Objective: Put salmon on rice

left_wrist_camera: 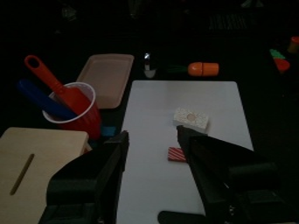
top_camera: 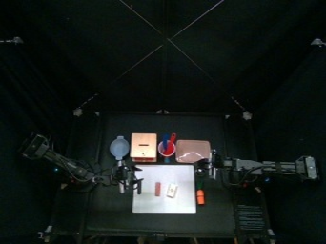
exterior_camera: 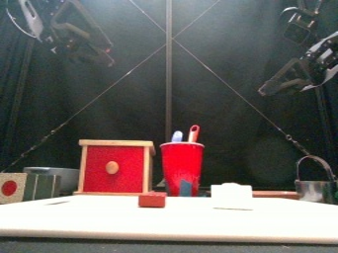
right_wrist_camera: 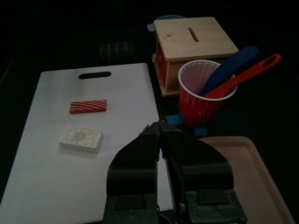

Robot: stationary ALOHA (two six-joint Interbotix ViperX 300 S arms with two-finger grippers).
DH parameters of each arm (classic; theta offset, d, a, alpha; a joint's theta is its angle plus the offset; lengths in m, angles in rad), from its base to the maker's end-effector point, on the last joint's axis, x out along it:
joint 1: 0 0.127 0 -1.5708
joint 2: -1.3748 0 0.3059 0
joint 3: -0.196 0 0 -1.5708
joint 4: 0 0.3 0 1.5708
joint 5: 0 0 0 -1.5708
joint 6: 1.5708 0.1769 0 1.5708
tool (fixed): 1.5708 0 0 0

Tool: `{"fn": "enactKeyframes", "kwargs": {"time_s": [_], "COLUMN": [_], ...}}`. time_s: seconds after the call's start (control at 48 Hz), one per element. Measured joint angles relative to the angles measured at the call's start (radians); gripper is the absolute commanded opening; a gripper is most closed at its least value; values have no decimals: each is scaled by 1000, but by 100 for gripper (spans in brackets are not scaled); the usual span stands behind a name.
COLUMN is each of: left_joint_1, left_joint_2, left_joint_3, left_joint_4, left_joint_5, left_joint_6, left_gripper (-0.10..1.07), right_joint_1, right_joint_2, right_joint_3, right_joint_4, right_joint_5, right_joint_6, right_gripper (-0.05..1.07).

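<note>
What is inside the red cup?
Two utensils stick out of the red cup: a blue one and a red one. Only their handles and part of the red one's broad blade show. The cup's wall covers their lower ends, so I cannot tell what kind they are.

We see a pinkish-red, striped salmon [right_wrist_camera: 87, 107] and white rice [right_wrist_camera: 80, 137] on a white board [right_wrist_camera: 52, 175]. A red cup [right_wrist_camera: 201, 96] holds blue and red utensils.

Black curtains [top_camera: 76, 57] all round, thin crossing lines overhead, small dark table [top_camera: 121, 224] below.
</note>
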Motion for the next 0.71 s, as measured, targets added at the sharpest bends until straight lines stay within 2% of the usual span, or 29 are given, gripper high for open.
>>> {"fn": "enactKeyframes", "kwargs": {"time_s": [0.333, 0.438, 0.521, 0.708], "left_joint_1": [8, 11, 21, 101], "left_joint_2": [2, 6, 32, 173], "left_joint_3": [3, -3, -34, -137], "left_joint_4": [-2, -28, -109, -425], "left_joint_5": [-2, -2, 0, 9], "left_joint_6": [2, -8, -17, -60], "left_gripper": [84, 84, 84, 85], "right_joint_1": [-2, -3, -3, -5], "right_joint_2": [0, 0, -2, 0], "right_joint_3": [3, 3, 3, 3], "right_joint_4": [-2, -3, -3, -5], "right_joint_5": [0, 0, 0, 2], "right_joint_6": [0, 0, 0, 0], "right_gripper": [3, 3, 3, 3]}}
